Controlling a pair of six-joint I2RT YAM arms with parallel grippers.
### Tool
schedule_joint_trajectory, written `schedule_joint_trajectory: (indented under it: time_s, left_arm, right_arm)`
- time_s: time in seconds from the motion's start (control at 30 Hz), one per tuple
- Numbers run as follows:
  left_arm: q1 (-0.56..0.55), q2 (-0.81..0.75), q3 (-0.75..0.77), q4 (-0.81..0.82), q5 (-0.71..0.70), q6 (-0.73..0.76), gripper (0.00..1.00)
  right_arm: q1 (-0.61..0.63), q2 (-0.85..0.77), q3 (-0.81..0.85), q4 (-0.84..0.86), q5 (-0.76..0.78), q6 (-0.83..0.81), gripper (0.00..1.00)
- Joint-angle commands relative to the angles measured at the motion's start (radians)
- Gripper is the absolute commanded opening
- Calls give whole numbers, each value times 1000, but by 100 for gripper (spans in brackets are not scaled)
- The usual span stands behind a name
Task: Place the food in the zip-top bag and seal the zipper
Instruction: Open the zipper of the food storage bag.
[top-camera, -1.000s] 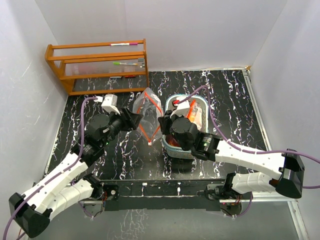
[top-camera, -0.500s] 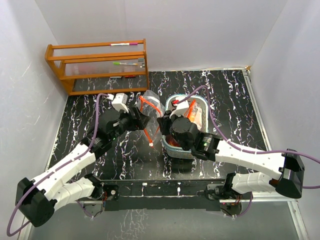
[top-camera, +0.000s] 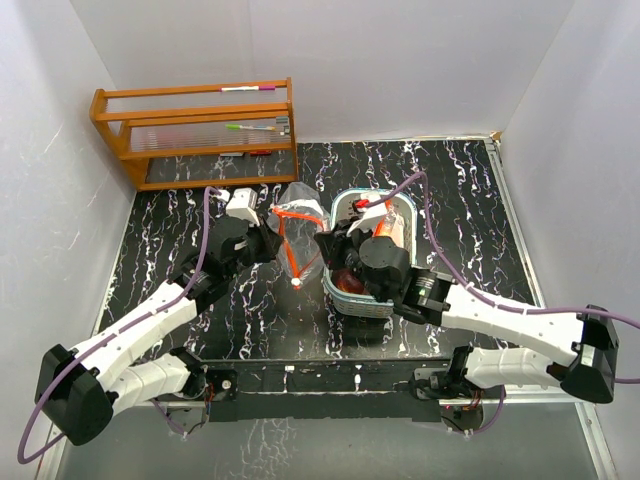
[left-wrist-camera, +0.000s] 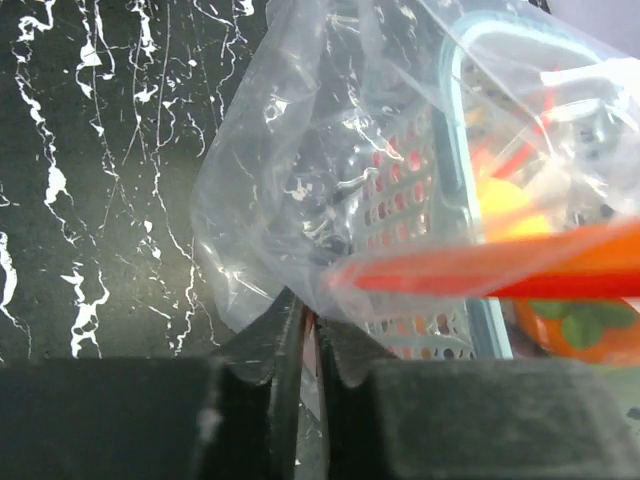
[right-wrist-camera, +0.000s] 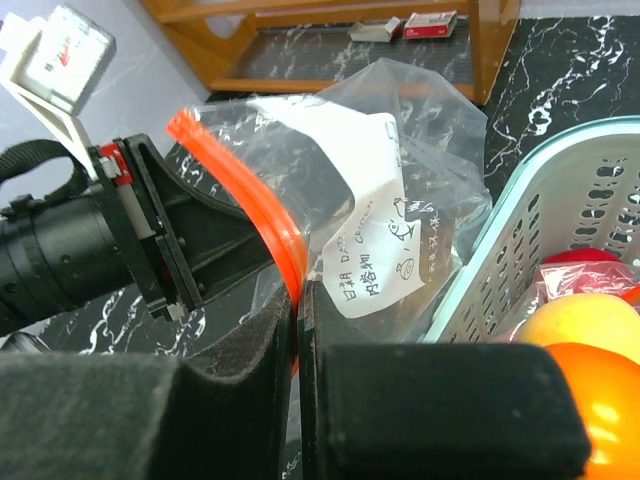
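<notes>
Pinching the bag (top-camera: 300, 203) from both sides, the left end effector (left-wrist-camera: 312, 318) is clamped on its clear film, the right end effector (right-wrist-camera: 297, 300) on its orange zipper (right-wrist-camera: 255, 215). Fruits (right-wrist-camera: 585, 345) lie in the basket (top-camera: 402, 203) on the worktop (top-camera: 455, 180), just right of the right end effector.

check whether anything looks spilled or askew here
Nothing is spilled: the fruits sit in the pale-blue basket. The odd part is the zip-top bag. Pinched by the left gripper and the right gripper, it hangs crumpled beside the basket, its orange zipper bent crooked, and no fruit shows inside it.
</notes>
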Motion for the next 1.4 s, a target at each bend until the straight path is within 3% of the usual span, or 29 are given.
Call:
schedule_joint_trajectory:
  time_s: [0.0,0.37,0.53,0.67,0.83,0.97,1.0,1.03,1.13,1.23,1.37]
  left_arm:
    - [0,-20,16,-17,-38,18,0]
    - [2,-166,160,-227,-189,147,0]
    - [3,-324,171,-202,-38,158,0]
    - [3,-355,190,-272,3,127,0]
    - [3,-359,135,-289,-7,119,0]
    - [3,-346,88,-126,230,176,0]
    - [2,-330,88,-93,288,199,10]
    - [3,-313,94,-77,336,216,28]
    - [3,-269,127,-81,412,249,54]
    - [3,-270,129,-64,454,258,93]
    - [3,-287,108,-49,432,245,97]
  right_arm:
    - [-3,-65,-13,73,23,-7,8]
    - [-3,-137,-46,-46,181,41,8]
    - [-3,-148,-53,-184,349,156,8]
    - [-3,-155,-50,-262,421,216,8]
    - [-3,-173,-62,-233,359,169,8]
    - [-3,-180,-93,-13,170,-6,8]
    - [-4,-170,-87,19,128,-29,8]
    - [-3,-155,-76,33,97,-46,8]
    - [-4,-96,-15,9,42,-76,8]
    - [-3,-69,-3,23,23,-74,8]
    - [-3,-62,-22,62,13,-70,8]
